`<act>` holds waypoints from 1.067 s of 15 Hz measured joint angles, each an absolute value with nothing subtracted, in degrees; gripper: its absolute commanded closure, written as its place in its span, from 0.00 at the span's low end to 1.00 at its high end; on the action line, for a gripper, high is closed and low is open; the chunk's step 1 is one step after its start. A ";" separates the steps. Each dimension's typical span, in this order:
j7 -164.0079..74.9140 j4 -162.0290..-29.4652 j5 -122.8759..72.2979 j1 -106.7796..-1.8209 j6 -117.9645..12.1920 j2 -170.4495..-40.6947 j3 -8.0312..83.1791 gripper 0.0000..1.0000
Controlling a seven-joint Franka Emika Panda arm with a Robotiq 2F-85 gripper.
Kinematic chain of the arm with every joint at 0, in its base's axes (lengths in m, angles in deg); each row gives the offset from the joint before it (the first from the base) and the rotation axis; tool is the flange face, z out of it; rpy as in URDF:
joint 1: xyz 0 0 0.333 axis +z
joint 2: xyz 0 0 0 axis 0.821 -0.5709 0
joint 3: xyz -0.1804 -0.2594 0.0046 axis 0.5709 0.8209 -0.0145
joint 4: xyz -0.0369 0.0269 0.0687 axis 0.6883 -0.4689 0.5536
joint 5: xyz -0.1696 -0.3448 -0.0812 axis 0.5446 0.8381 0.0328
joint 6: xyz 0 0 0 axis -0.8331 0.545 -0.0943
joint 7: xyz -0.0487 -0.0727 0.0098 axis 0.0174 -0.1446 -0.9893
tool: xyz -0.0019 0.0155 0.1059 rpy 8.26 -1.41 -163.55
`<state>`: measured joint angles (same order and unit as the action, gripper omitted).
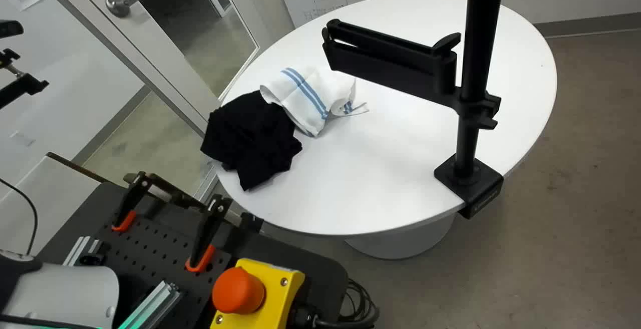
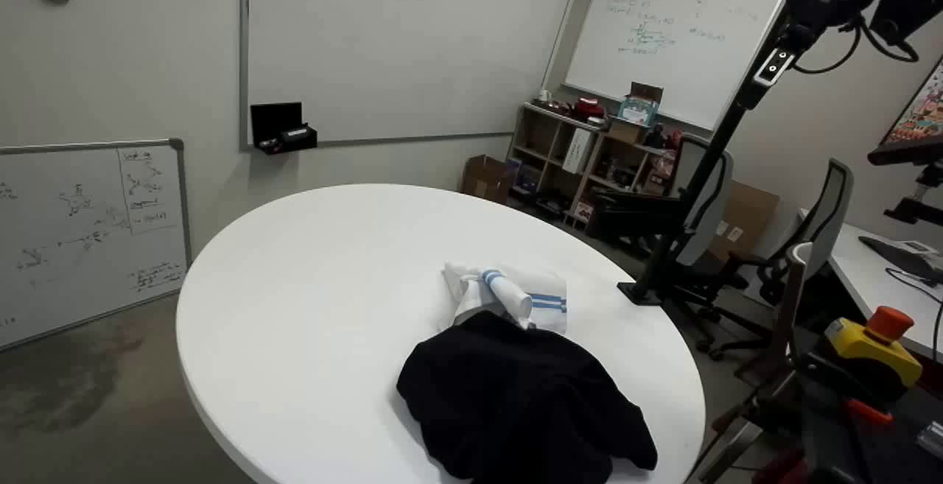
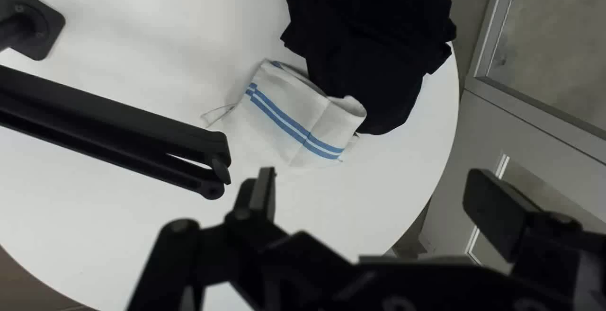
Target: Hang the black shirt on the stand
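Our gripper (image 3: 371,181) hangs over the table (image 3: 165,41) with its fingers spread wide and nothing between them. In the wrist view the blue-striped dish towel (image 3: 298,117) lies just ahead of the fingertips, and the black shirt (image 3: 369,46) is bunched farther ahead, touching the towel. The stand's folding arm (image 3: 113,126) comes in beside the gripper, its free end near one finger, so we should steer clear of it when moving forward.

In an exterior view, with the gripper out of frame, the stand (image 1: 475,63) rises from its base (image 1: 475,189) at the table's edge and holds that arm out above the table; we judge it a good bar for draping.

In an exterior view, with the gripper at the upper right, the shirt lies right against the towel. We should carry the fingers past the towel, pinch a raised fold deeply, leave the towel behind, and lift high before crossing to the folding arm.
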<state>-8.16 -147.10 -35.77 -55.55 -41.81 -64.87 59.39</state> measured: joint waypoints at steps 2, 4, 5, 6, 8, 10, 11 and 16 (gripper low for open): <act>-8.16 -147.10 -35.81 -55.89 -41.79 -64.90 59.06 0.00; -7.08 -147.00 -35.56 -56.48 -41.21 -65.21 57.84 0.00; -5.70 -146.81 -35.37 -56.38 -40.31 -65.71 57.06 0.00; -4.29 -146.52 -35.31 -56.14 -39.36 -66.49 56.14 0.00; -1.88 -145.95 -35.31 -55.35 -38.08 -68.80 53.97 0.00; 0.35 -145.22 -35.31 -54.52 -37.48 -71.77 51.63 0.00; 1.62 -144.76 -35.29 -54.20 -37.35 -73.47 50.41 0.00; 5.63 -142.73 -32.12 -53.56 -38.41 -82.11 43.55 0.00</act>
<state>5.63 -142.73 -32.12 -53.56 -38.41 -82.11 43.55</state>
